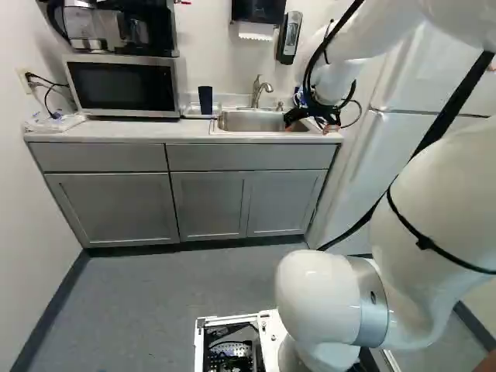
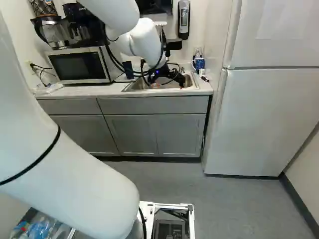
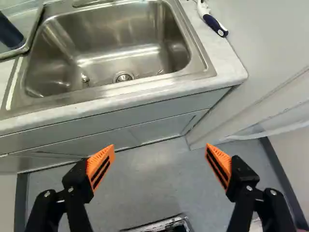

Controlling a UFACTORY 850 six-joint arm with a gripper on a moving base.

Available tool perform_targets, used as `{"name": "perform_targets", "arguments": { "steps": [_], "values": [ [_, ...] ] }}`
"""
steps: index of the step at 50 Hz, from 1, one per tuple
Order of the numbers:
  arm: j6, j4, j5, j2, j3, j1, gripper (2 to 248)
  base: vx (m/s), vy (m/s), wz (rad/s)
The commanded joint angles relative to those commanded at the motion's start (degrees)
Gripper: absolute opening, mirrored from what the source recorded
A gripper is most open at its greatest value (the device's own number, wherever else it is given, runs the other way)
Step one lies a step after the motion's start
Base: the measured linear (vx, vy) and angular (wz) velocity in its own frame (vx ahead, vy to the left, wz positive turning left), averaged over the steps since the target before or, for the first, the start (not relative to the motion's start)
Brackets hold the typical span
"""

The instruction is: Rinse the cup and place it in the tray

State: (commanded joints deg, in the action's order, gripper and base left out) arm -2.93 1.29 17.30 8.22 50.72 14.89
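My gripper is in front of the sink at the counter's right part in the left base view. In the wrist view the gripper stands wide open, nothing between its orange-padded fingers; floor and cabinet fronts show beyond. The dark blue cup stands on the counter left of the sink. Part of the cup also shows in the wrist view, inside the rim of a shallow tray beside the basin. Ahead of the fingers lies the steel sink, its drain visible and no cup in it.
The faucet rises behind the sink. A microwave with a coffee maker above it stands left of the cup. A white-and-blue brush-like item lies right of the basin. The refrigerator stands close to the counter's right end.
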Motion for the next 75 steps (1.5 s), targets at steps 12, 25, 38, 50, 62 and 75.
{"name": "perform_targets", "arguments": {
  "steps": [12,25,38,50,62,75],
  "values": [
    [0.09,-0.04,-2.14,0.25,-1.45,-0.47,247,0.0,0.0,0.0],
    [0.24,-0.11,-5.49,0.63,-3.73,-1.21,247,0.0,0.0,0.0],
    [0.43,-0.19,-10.0,1.16,-6.79,-2.21,247,0.0,0.0,0.0],
    [0.66,-0.29,-15.07,1.74,-10.24,-3.33,247,0.0,0.0,0.0],
    [0.92,-0.4,-21.06,2.43,-14.31,-4.66,247,0.0,0.0,0.0],
    [1.24,-0.55,-28.59,3.3,-19.42,-6.32,247,0.0,0.0,0.0]
  ]
}}
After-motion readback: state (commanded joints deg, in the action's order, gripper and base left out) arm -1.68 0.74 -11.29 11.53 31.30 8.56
